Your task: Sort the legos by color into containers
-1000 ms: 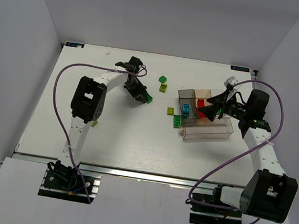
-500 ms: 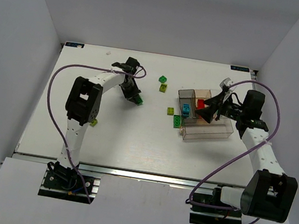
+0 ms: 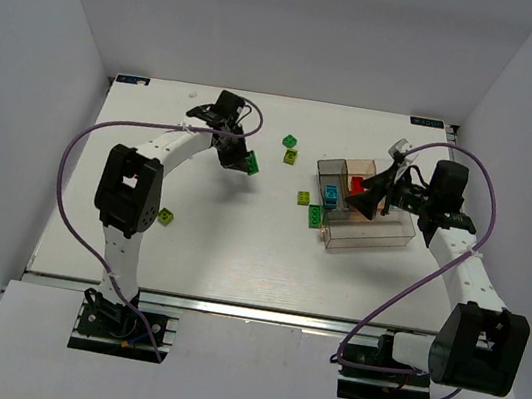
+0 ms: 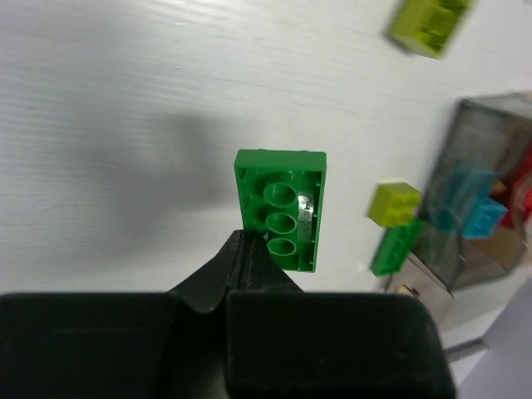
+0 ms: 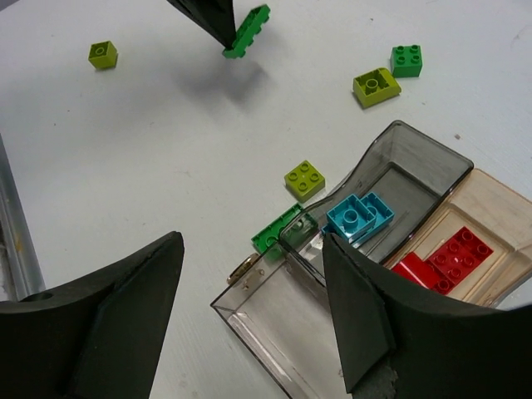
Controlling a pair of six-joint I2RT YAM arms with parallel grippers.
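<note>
My left gripper [image 3: 239,156] is shut on the edge of a flat green lego [image 3: 250,165], which hangs above the table at the back left. The left wrist view shows that lego's underside [image 4: 280,208], pinched at its lower corner and casting a shadow on the table. My right gripper [image 3: 372,197] stands open over the containers [image 3: 371,239], nothing between its fingers [image 5: 366,307]. The containers [image 5: 258,320] hold blue legos [image 5: 360,214] in one compartment and red legos [image 5: 445,258] in the tan one. A green plate [image 5: 278,229] and a yellow-green lego [image 5: 305,179] lie beside the box.
Loose on the table are a green lego [image 3: 289,142], a yellow-green one [image 3: 290,156] just before it, and another yellow-green one [image 3: 167,216] by the left arm. The box's near compartment [image 5: 291,349] holds nothing. White walls enclose the table.
The left gripper closed on the green lego and carried it up and slightly back-left. The left arm swung leftward. The right arm barely moved.
</note>
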